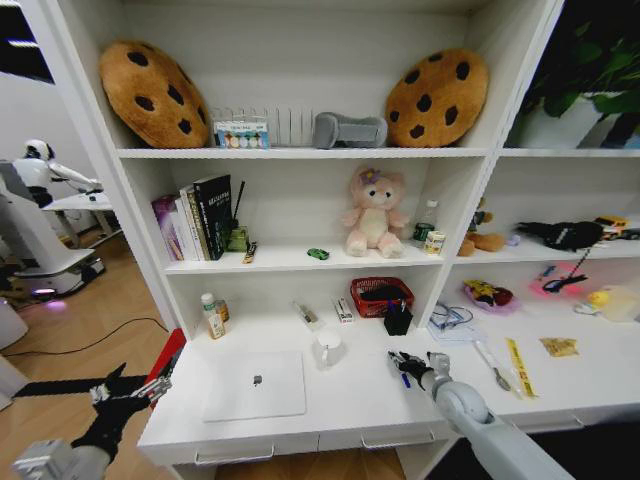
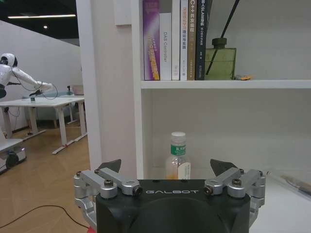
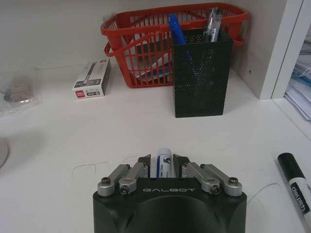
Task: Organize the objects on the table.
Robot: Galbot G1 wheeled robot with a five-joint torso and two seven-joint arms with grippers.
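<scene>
Closing on a white-and-blue pen (image 3: 163, 164), right gripper (image 3: 164, 166) jaws partly open; left gripper (image 2: 166, 171) jaws released.

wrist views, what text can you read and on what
"GALBOT": on the left hand, open, beside the shelf unit.
"GALBOT": on the right hand, closing on a marker on the desk.
"DAS Controller": on the white book.
"delrah", as far as it can be read: on the black marker lying on the desk.
Too small or blurred: the other book spines, the bottle label, the small box, the other marker's label.
</scene>
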